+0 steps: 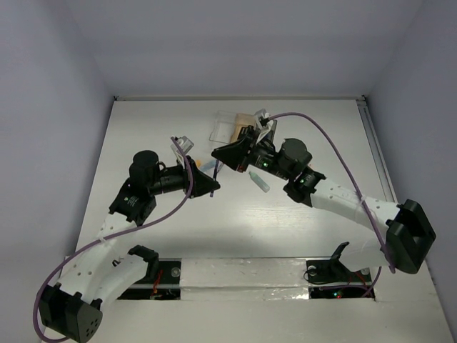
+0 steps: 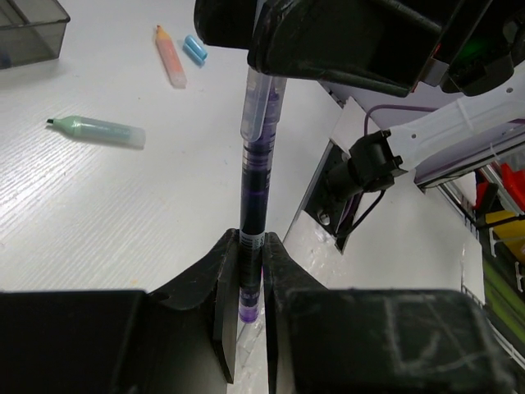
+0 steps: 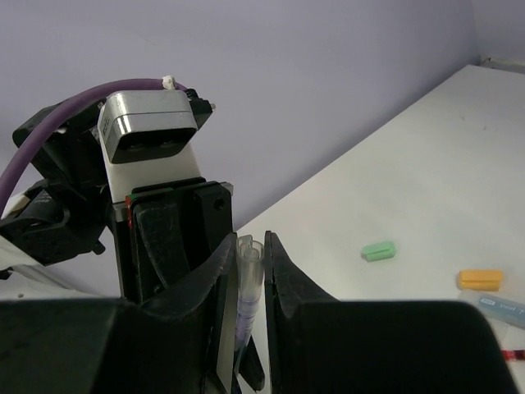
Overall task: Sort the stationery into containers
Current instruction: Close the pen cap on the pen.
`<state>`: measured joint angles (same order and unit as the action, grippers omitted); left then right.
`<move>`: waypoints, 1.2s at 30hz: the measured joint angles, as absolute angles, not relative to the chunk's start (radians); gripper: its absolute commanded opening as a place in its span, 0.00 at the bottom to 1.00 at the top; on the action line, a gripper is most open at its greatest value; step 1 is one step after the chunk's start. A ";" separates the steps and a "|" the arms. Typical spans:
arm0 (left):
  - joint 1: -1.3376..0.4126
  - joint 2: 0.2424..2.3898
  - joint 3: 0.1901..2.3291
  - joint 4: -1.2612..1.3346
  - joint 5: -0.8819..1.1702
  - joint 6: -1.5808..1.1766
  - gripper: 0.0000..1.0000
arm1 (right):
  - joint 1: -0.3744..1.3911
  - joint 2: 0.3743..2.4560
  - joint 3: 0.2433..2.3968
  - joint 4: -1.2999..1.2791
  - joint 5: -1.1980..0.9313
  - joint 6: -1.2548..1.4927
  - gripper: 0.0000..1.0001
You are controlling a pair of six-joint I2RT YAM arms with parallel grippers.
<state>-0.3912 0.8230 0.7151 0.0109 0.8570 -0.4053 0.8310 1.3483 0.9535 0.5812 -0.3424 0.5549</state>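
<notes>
My left gripper (image 2: 250,246) pinches the purple pen (image 2: 256,164) low on its barrel. My right gripper (image 3: 250,246) seemingly clamps its cap (image 3: 248,275). Judged light, stiff and slick.

You work on a white bench (image 1: 157,136) with a faint wood grain and a matte surface. Plain pale lilac walls (image 1: 235,43) close it in at the back and on both sides. Along its right edge you see a slim pale rail (image 1: 376,153) running front to back. A glossy whitish strip (image 1: 243,270) lies across the near edge. Beyond the bench, in the left wrist view, there are blurred red shapes (image 2: 510,180) and yellow shapes (image 2: 502,231); you cannot tell what they are.
</notes>
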 measured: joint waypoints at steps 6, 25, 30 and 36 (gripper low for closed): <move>-0.391 0.831 0.748 -0.052 0.844 -0.385 0.00 | 0.828 1.362 0.949 0.605 -0.348 0.572 0.00; -0.382 0.873 0.701 0.093 0.813 -0.476 0.30 | 0.809 1.420 0.991 0.600 -0.294 0.741 0.00; -0.373 0.872 0.701 0.172 0.781 -0.489 0.44 | 0.788 1.449 0.991 0.574 -0.298 0.797 0.00; -0.373 0.870 0.701 0.185 0.767 -0.485 0.69 | 0.705 1.497 0.992 0.584 -0.284 0.859 0.00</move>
